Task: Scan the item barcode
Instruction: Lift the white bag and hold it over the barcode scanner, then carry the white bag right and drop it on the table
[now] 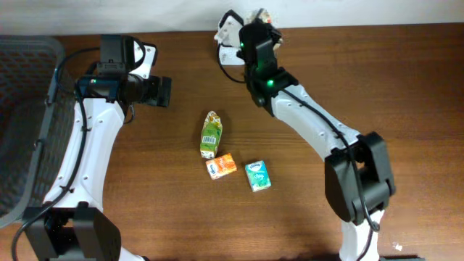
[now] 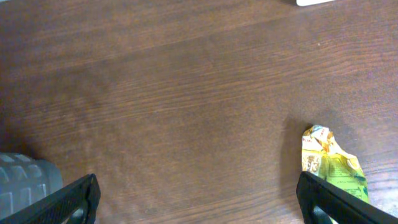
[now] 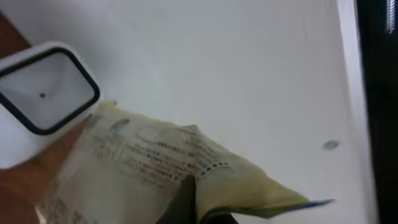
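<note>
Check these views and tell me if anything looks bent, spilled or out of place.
The pale packet in the right end effector is creased and buckled next to the white scanner, so its printed face isn't flat. On the table, the green pouch lies flat with a crumpled top. Nothing looks spilled.

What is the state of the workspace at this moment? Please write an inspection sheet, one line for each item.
Surface: brown wooden table, no spill seen.
Job's things: white scanner at the far edge; pale yellow packet held close to its window.
Clutter: green-yellow pouch, orange box and teal packet lying mid-table.
Grippers: left gripper open and empty above the table; right gripper shut on the pale yellow packet.
Cables: black cable looping by the left arm.
Surroundings: grey basket at the left side.
</note>
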### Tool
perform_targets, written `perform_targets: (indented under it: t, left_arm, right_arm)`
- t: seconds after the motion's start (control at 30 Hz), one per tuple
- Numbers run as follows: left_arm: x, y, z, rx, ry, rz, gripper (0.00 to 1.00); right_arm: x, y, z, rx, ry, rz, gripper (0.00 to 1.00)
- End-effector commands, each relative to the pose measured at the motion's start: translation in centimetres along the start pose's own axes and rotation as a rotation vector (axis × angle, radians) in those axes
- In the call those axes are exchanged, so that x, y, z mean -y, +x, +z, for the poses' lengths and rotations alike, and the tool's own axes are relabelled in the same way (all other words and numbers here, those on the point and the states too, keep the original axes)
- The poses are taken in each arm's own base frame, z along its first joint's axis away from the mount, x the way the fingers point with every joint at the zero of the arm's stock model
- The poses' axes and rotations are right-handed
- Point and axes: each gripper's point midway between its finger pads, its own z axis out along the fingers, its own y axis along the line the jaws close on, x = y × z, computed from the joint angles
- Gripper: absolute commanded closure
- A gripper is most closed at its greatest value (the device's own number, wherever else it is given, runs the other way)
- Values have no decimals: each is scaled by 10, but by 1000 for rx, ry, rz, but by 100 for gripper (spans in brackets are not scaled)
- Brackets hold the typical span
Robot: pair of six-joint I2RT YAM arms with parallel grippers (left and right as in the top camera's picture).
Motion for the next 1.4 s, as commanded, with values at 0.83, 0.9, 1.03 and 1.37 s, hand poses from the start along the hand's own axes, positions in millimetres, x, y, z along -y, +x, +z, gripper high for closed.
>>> perform_targets:
  t: [0.83,0.9,1.03,1.37]
  left_arm:
    - [-3,-7,-10,30,-7,14,1]
    - [-3,-7,-10,30,-7,14,1]
    - [-3,-7,-10,30,-7,14,1]
    - [-3,-7,-10,29,-7,14,1]
  right_arm:
    - [-119,-78,-7,278,-14,-886,96]
    - [-119,-78,-7,275,-13,-886,96]
    - [-107,-83,-8,272,30,-842,96]
    - [127,-46,-84,36,261,-171,96]
